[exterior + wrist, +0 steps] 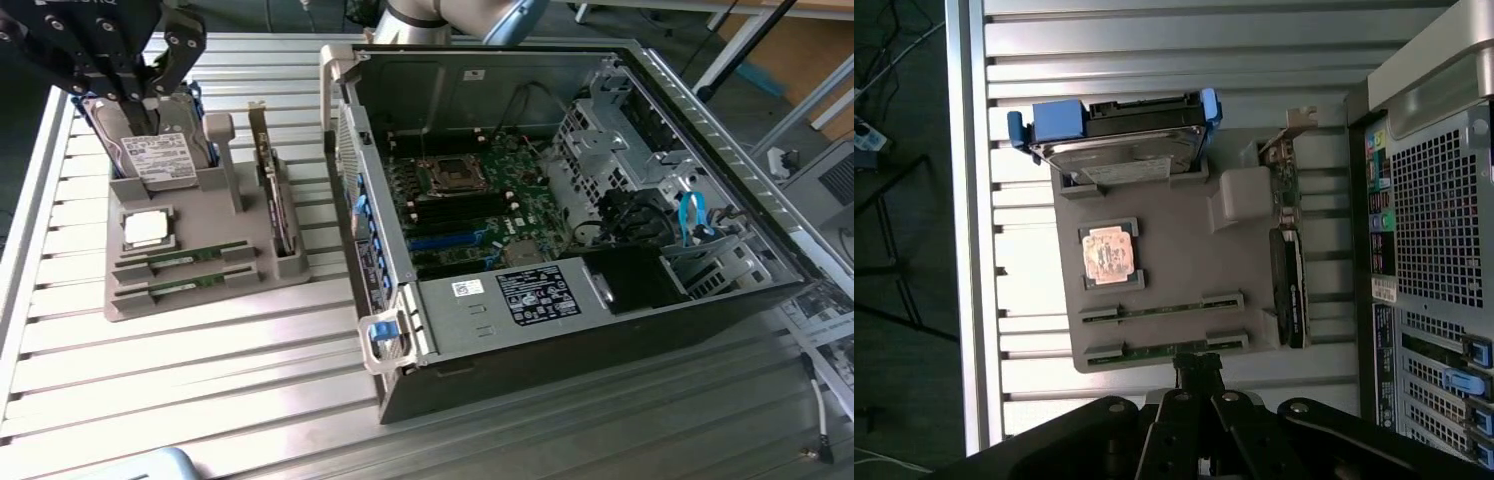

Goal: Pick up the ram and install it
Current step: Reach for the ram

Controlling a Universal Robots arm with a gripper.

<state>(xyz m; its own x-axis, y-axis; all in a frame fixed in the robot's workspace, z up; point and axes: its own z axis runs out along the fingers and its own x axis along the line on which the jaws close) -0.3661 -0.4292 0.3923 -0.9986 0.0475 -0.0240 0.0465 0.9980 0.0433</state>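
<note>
Two ram sticks, thin green boards, stand on edge in slots at the near end of a grey holder tray (200,215): one ram stick (183,260) (1159,308) and a second ram stick (180,286) (1154,349) beside it. My black gripper (138,100) (1199,368) hangs above the tray, over its hard-drive end in the exterior view. Its fingers are shut together with nothing between them. It is well above the tray and touches nothing.
The tray also holds an upright hard drive (158,157) (1119,140) in a blue frame, a square processor (147,228) (1109,255) and an upright dark expansion card (278,200) (1289,285). At the exterior view's right lies an open computer case (694,120) with its motherboard (467,205) exposed.
</note>
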